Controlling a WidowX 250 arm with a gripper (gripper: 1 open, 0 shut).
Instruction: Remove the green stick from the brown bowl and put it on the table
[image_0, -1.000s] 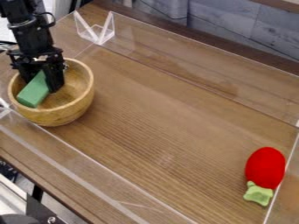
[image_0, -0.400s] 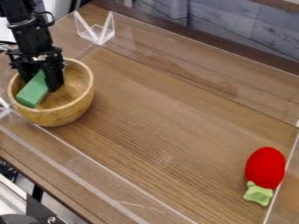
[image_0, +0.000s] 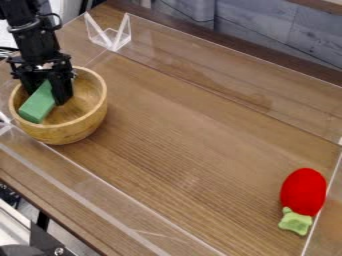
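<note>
Fingers (image_0: 44, 82) are down inside the bowl (image_0: 80, 122), clamped shut on the top end of the stick (image_0: 39, 103), which leans tilted against the left inner wall with its lower end near the bowl's floor. I'd say the trick now is a straight lift until the stick clears the rim, so the bowl doesn't tip, then swing over to bare surface (image_0: 201, 140), well away from the red toy (image_0: 303, 189).
</note>
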